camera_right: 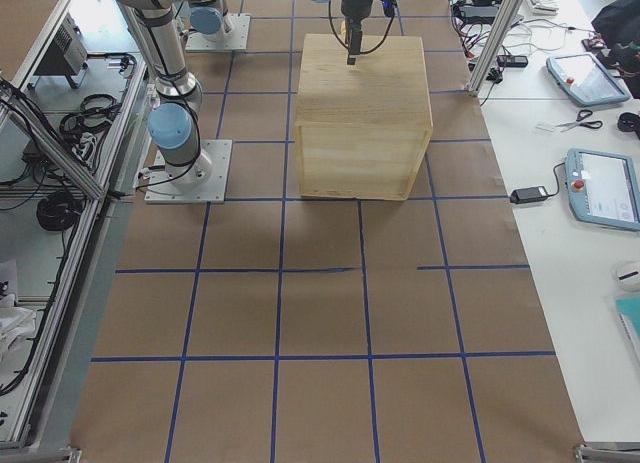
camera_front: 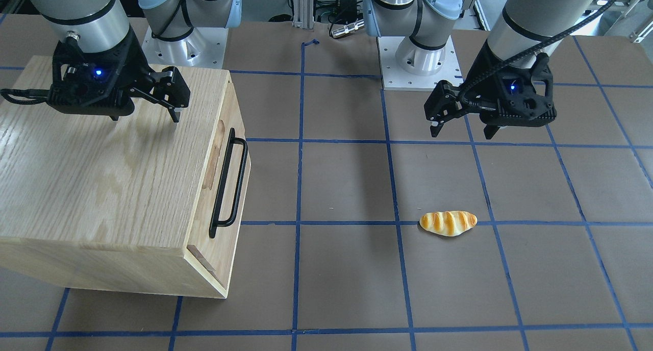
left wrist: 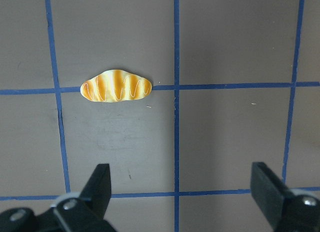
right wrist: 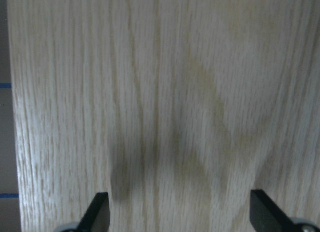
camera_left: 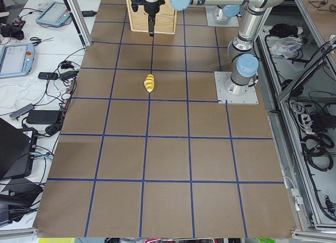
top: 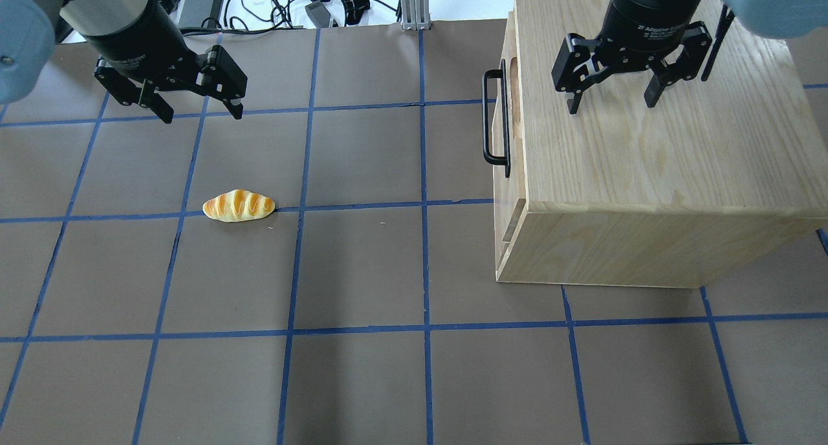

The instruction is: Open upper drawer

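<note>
The upper drawer's front panel [camera_front: 228,117] is the cabinet's side that faces the table's middle. It bears a long black bar handle [camera_front: 228,183] and an oval cutout, and sits shut, flush with the oak cabinet [top: 647,160]. The handle also shows in the overhead view [top: 495,118]. My right gripper [top: 611,103] hangs open and empty above the cabinet's top, back from the handle edge; its wrist view shows only wood grain [right wrist: 175,91] between the fingers [right wrist: 100,209]. My left gripper [top: 202,114] is open and empty over the table, far from the drawer.
A toy bread roll [top: 238,206] lies on the brown mat below the left gripper, also in the left wrist view [left wrist: 116,85]. No separate lower panel shows under the drawer. Blue tape lines grid the table. Arm bases [camera_front: 418,60] stand at the robot's edge.
</note>
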Tool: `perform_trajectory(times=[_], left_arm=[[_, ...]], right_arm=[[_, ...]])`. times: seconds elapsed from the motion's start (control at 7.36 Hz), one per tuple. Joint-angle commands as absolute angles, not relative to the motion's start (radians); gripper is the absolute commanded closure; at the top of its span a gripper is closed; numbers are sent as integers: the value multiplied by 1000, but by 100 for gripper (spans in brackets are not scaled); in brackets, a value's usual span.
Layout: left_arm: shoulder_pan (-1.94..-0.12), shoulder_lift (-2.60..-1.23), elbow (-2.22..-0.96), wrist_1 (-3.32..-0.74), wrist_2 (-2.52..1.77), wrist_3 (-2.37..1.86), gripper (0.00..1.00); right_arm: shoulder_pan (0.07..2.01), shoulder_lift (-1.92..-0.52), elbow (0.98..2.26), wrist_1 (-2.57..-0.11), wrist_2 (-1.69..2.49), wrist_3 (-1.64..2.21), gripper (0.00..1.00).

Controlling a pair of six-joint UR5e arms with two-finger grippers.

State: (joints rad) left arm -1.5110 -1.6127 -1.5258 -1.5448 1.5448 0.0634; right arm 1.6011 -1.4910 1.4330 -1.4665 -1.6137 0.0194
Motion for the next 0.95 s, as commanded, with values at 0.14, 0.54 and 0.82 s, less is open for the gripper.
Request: perform_trajectory(times=[0.14, 0.54, 0.82], left_arm=[[-1509, -1605, -1542, -1540, 1539, 64, 0], [-1511, -1591, -1540, -1546, 1546, 64, 0], [-1509, -1580, -1546, -1546, 1549, 64, 0]], right_arm=[[1601, -1491, 1434, -1466, -1614, 20, 0], [1601, -1491, 1433, -1466, -1614, 20, 0], [1601, -1491, 1433, -1466, -1614, 18, 0]])
